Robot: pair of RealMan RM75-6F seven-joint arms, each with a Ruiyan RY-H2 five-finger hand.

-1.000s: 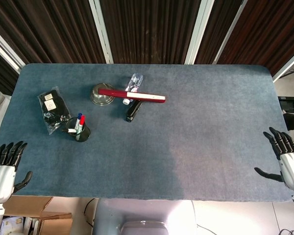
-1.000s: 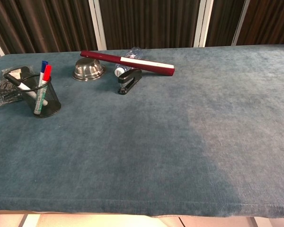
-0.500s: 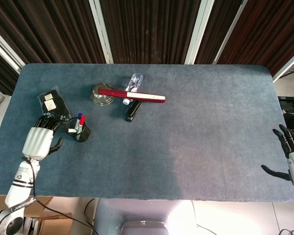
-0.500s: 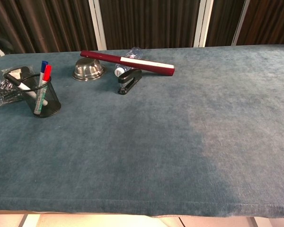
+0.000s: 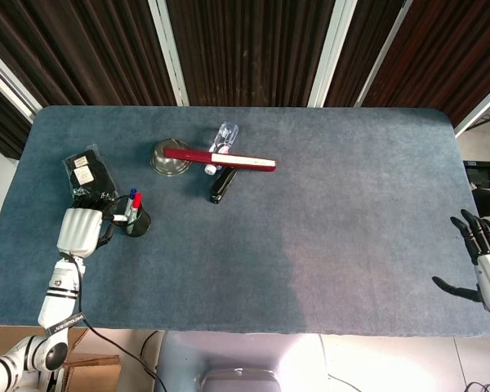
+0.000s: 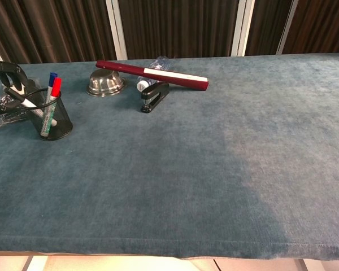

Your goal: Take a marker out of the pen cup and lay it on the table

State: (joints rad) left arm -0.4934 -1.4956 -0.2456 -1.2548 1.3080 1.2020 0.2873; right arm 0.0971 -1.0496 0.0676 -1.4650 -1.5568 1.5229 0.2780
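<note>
A black mesh pen cup (image 5: pixel 137 222) (image 6: pixel 51 123) stands at the table's left side. A blue-capped marker (image 6: pixel 52 79) and a red-capped marker (image 6: pixel 56 88) stick up from it, and a black-capped white marker (image 6: pixel 24 101) leans out to the left. My left hand (image 5: pixel 80 228) (image 6: pixel 9 79) is right beside the cup, its fingers curved over the leaning marker's black end and its thumb apart below; I see no grip. My right hand (image 5: pixel 483 260) hovers at the table's right edge with its fingers spread and nothing in it. The chest view does not show it.
A clear bag of black items (image 5: pixel 86 178) lies just behind my left hand. Further back sit a steel bowl (image 5: pixel 168 159), a long maroon box (image 5: pixel 220 158) resting across a black stapler (image 5: pixel 222 184), and a small plastic bottle (image 5: pixel 224 136). Blue cloth covers the table (image 5: pixel 335 237).
My left hand came down from the table's front left corner, moved forward and right to the pen cup, and now curls over the leaning marker. The right hand shifted slightly. The markers have not moved.
</note>
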